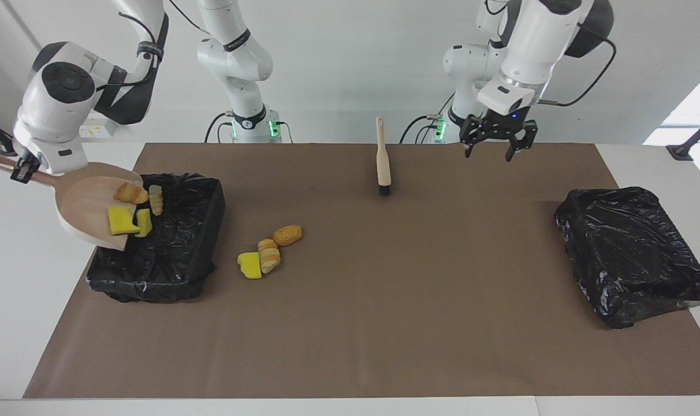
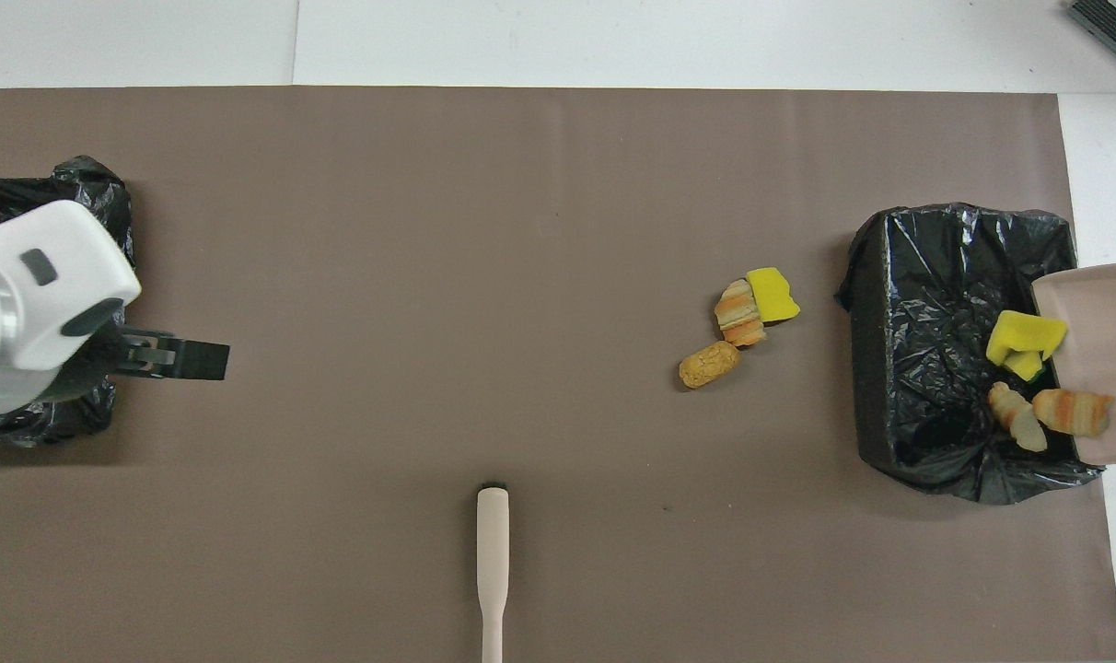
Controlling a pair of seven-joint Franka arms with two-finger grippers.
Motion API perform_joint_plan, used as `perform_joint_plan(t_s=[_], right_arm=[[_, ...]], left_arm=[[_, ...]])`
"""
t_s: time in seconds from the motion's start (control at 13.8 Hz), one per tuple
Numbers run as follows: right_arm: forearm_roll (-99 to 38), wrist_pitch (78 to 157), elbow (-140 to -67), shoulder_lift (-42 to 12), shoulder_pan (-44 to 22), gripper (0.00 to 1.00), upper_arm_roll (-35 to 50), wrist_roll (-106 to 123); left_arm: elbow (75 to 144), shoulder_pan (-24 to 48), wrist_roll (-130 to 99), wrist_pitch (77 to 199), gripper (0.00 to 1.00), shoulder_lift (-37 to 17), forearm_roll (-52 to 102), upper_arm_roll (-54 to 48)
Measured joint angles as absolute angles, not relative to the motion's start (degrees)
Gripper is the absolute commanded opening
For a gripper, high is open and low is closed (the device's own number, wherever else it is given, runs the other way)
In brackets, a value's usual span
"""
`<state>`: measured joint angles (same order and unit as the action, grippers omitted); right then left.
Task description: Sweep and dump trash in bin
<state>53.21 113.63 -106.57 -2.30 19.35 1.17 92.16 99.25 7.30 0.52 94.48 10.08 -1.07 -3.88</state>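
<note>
Yellow trash [image 1: 123,221] below right hand [image 1: 21,171].

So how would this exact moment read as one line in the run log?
right gripper: shut on tilted dustpan over bin | trash: sliding off | three pieces: on mat | left gripper: open, raised | brush: lying free

No text, label or number could be read anywhere. The arms bore markings (too small to make out).

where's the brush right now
The brush lies on the brown mat mid-table, close to the robots' edge, nearer to them than the three loose trash pieces; neither gripper touches it.
</note>
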Motion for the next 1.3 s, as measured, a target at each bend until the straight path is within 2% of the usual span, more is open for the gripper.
perform_joint_plan(t_s=[0.22,0.36,0.58,0.94,1.3], right_arm=[[54.0,112.7,-106.0,-1.9,19.3,0.00,1.2,94.3],[53.9,109.1,-104.3,-0.7,19.2,0.00,1.3,96.2],[50.2,101.0,-101.7,2.7,19.1,0.00,2.7,97.4],[31.8,92.5,-100.6,5.3,18.3,0.00,3.7,85.6],[18.0,89.2,-102.6,4.8,5.6,0.00,5.4,48.8]], left_arm=[[90.8,4.7,2.3,87.3,1.00,7.2,-1.2,-3.9],[86.3,4.3,2.3,85.1,1.00,4.3,-1.2,-3.9],[84.2,3.5,2.8,84.5,1.00,2.6,-1.3,-3.9],[83.7,3.3,3.0,84.2,1.00,2.8,-1.5,-2.5],[83.7,3.3,3.1,83.6,1.00,2.8,-1.7,-2.2]])
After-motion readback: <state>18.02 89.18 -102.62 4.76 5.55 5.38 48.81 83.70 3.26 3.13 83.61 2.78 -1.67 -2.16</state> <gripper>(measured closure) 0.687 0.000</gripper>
